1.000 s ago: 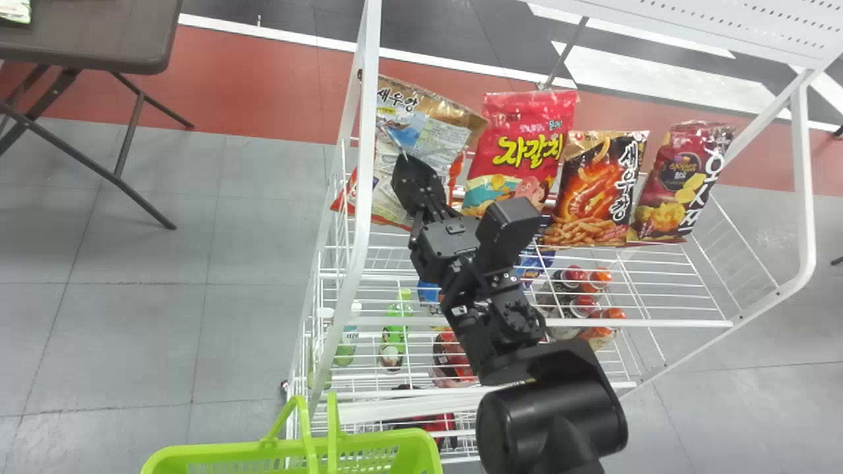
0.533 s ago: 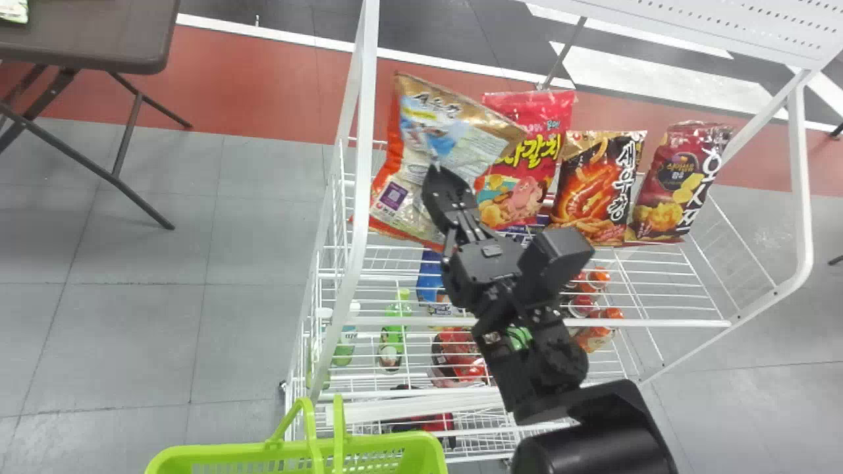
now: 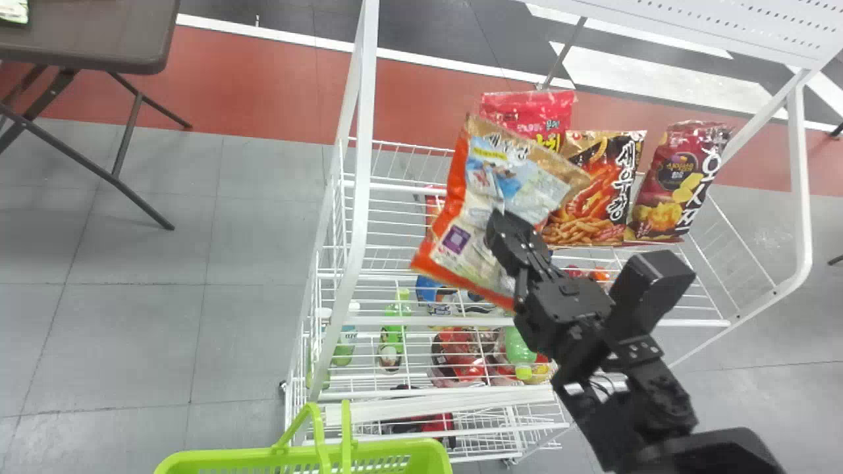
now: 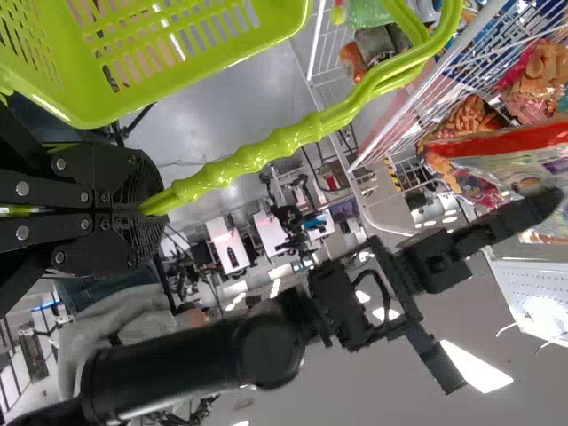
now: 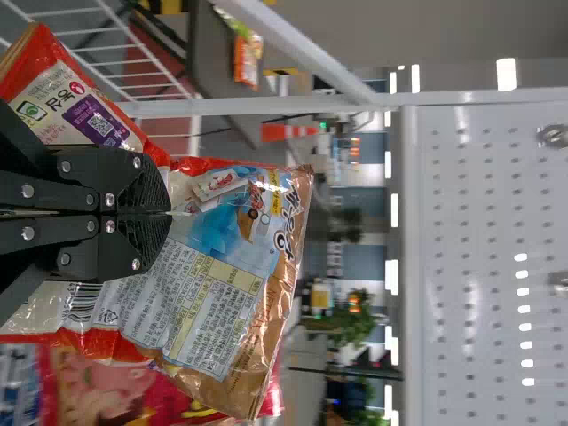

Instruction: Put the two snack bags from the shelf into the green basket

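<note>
One orange-and-tan snack bag (image 3: 487,191) hangs tilted over the front of the white wire shelf (image 3: 361,197), its wrapper pinched between the closed-up fingers of the robot's right gripper (image 3: 498,222), which appears to have it clear of the rack. The left gripper (image 4: 149,209) is clamped on the handle (image 4: 257,154) of the green basket (image 3: 230,454), posted off the shelf's near left corner. Three more packets stand in a row on the shelf: a red bag (image 3: 527,105), partly hidden behind the held one, a black-and-gold bag (image 3: 596,191) and a maroon bag (image 3: 681,178) toward the shelf's right end. The job looks only partly done: this bag is off its place on the shelf but has yet to be brought to the basket and let go. Whether another bag already lies inside the basket cannot be told from here, so neither can whether this is the first or second of the pair; if it is the first, one of those packets would presumably follow.
</note>
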You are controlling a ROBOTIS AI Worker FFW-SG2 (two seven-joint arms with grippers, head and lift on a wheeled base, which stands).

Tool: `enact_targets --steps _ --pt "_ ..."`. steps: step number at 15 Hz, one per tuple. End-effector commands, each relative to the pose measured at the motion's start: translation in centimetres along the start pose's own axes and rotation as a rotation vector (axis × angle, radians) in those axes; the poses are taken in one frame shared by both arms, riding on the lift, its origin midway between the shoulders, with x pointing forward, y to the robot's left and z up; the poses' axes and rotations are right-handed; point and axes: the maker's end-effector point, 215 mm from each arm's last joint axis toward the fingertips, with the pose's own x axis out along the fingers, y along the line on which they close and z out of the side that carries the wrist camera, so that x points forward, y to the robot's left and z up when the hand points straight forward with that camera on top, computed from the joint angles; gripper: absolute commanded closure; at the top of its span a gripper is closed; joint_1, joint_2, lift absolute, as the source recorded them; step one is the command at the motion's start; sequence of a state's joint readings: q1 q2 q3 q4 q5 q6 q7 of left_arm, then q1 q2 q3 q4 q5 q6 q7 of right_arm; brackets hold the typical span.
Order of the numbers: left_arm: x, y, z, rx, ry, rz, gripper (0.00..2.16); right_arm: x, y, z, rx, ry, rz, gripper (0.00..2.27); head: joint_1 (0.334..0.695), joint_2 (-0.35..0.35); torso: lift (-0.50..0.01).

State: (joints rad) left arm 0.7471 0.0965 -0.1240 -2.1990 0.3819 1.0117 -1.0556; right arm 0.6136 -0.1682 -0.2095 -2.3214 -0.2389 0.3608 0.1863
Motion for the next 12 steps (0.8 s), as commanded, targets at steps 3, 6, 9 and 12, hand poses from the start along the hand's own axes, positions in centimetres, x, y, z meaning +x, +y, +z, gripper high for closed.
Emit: enact_targets --steps 3,6,9,12 --pt "0.4 0.0 -0.1 0.000 0.004 0.004 2.10 -6.1 0.9 -7.3 0.133 0.401 0.073 2.22 0.695 -0.350 -0.010" --pt "0.7 0.2 -0.2 0.004 0.011 0.012 2.10 -11.6 3.3 -10.3 0.249 0.618 0.160 2.22 0.695 -0.350 -0.010" --pt "0.8 0.1 -0.3 0.005 0.014 0.012 2.10 -17.0 6.4 -12.3 0.332 0.820 0.227 2.22 0.695 -0.350 -0.010" --pt "0.9 0.0 -0.4 0.006 0.015 0.011 2.10 -17.0 8.7 -11.4 0.341 0.806 0.298 2.22 0.695 -0.350 -0.010"
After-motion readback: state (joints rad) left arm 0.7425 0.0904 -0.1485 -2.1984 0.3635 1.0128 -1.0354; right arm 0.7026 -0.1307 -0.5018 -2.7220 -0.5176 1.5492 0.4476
